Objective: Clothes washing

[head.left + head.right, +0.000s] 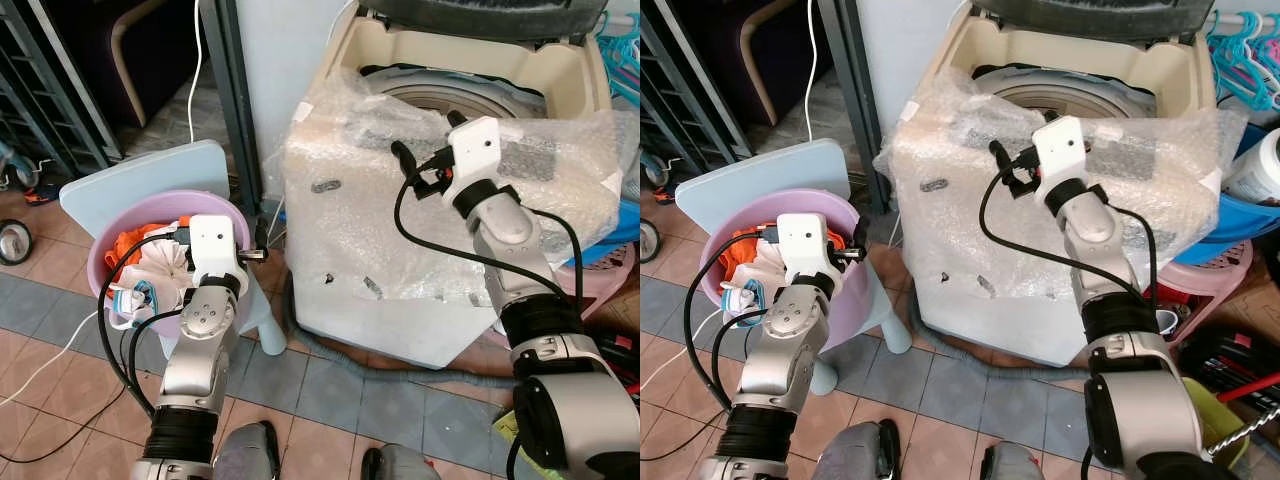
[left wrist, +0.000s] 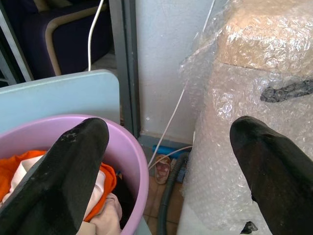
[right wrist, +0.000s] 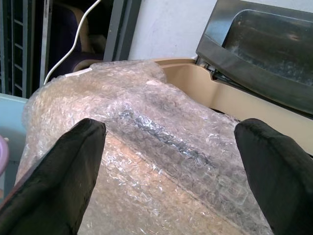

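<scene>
A cream top-loading washing machine [image 1: 400, 300] stands ahead, its front and top draped in bubble wrap [image 1: 340, 210]. Its dark lid [image 3: 264, 49] is raised and the drum opening [image 1: 450, 98] shows behind the wrap. To the left, a purple basin [image 1: 98, 250] holds orange and white clothes [image 1: 135, 250]. My left gripper [image 2: 168, 129] is open and empty, above the basin's rim nearest the machine. Over the bubble-wrapped top hovers my right gripper [image 3: 171, 127], open and empty.
The basin rests on a pale blue stool [image 1: 140, 175]. A dark metal post [image 1: 235, 110] and a white cable [image 1: 195, 70] stand between stool and machine. A grey hose [image 1: 340, 355] lies on the tiled floor. A pink basket [image 1: 600, 275] and blue tub [image 1: 1250, 225] crowd the right.
</scene>
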